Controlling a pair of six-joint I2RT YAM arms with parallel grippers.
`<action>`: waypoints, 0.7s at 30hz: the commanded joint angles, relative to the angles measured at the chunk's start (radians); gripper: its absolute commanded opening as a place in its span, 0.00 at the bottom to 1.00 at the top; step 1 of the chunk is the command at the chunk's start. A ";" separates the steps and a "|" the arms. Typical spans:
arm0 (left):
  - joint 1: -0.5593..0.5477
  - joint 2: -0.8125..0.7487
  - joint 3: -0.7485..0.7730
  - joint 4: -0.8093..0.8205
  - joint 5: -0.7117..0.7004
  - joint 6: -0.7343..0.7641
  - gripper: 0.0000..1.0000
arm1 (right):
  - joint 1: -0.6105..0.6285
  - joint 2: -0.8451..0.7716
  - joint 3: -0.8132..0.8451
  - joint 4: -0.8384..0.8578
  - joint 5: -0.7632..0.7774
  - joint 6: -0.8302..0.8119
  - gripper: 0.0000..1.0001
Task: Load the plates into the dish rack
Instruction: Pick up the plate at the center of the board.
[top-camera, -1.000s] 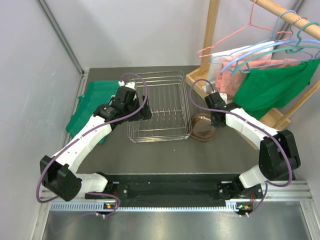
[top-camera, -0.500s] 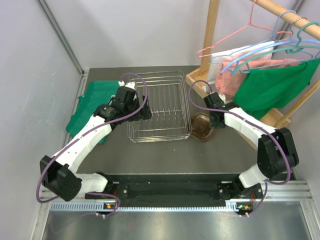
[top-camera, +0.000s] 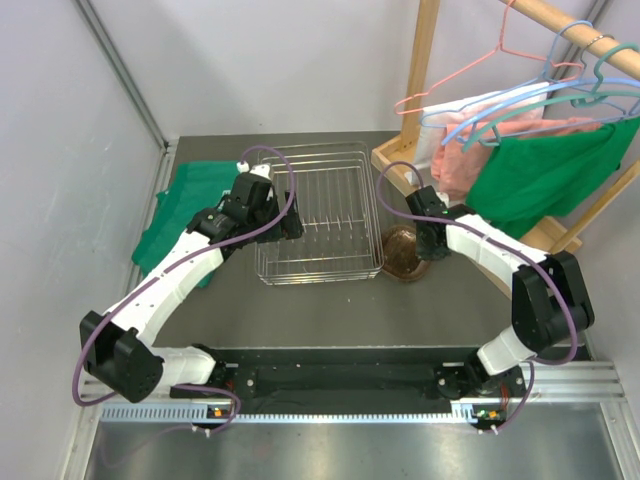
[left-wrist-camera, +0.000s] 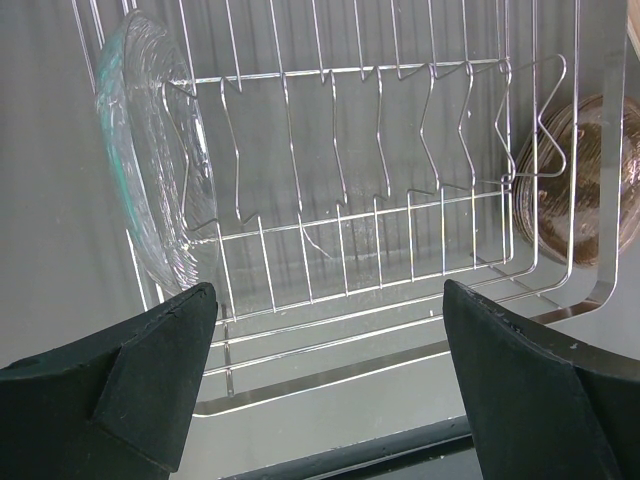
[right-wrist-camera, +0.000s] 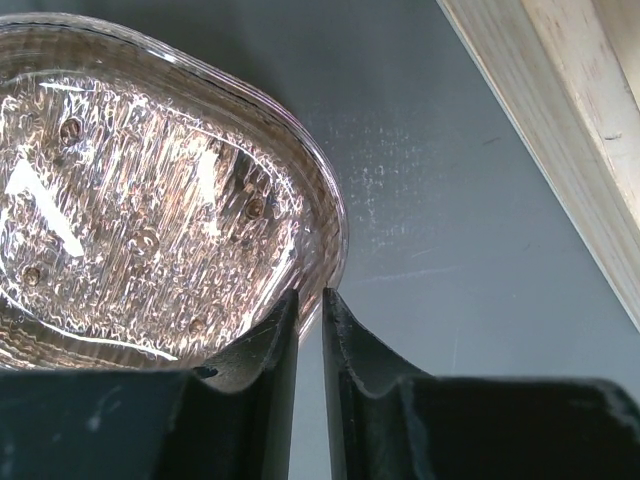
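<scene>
Two plates are in view, and only one is loaded. The clear plate (left-wrist-camera: 150, 150) stands on its edge between the wires at one end of the rack (top-camera: 330, 200), ahead and to the left of the left end effector (left-wrist-camera: 327, 290). That end effector hangs over the near rim of the rack with its fingers wide apart and holds nothing.

The brown plate (right-wrist-camera: 150, 200) lies flat on the bench (right-wrist-camera: 450, 200), outside the rack, directly ahead of the right end effector (right-wrist-camera: 310, 300) and a little to its left. The fingers of that end effector are drawn almost together, with only a thin slit between them. The near rim of the brown plate lies just beyond the tips, so I judge that it is not clamped on the rim, though the gap itself is hard to see.

The right arm is clearly the nearer one to this plate. The left arm is on the other side of the rack, and its camera sees the plate only through the far wires.

The coming move depends on one relation. From the right end effector, the rack is just to its left, with the plate between them. The plate is round, so it has no long axis, but it lies flat and the slots take a plate on its edge. I think it must be lifted, tipped upright and carried left over the rim into a free slot.
</scene>
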 joint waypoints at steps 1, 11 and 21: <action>0.004 -0.023 -0.006 0.030 -0.010 0.010 0.99 | 0.014 0.003 0.034 -0.008 0.011 0.014 0.17; 0.006 -0.028 -0.011 0.028 -0.007 0.007 0.99 | 0.012 -0.044 0.022 -0.015 0.028 0.036 0.21; 0.006 -0.032 -0.012 0.025 -0.007 0.006 0.99 | 0.014 -0.014 -0.007 0.005 0.022 0.059 0.21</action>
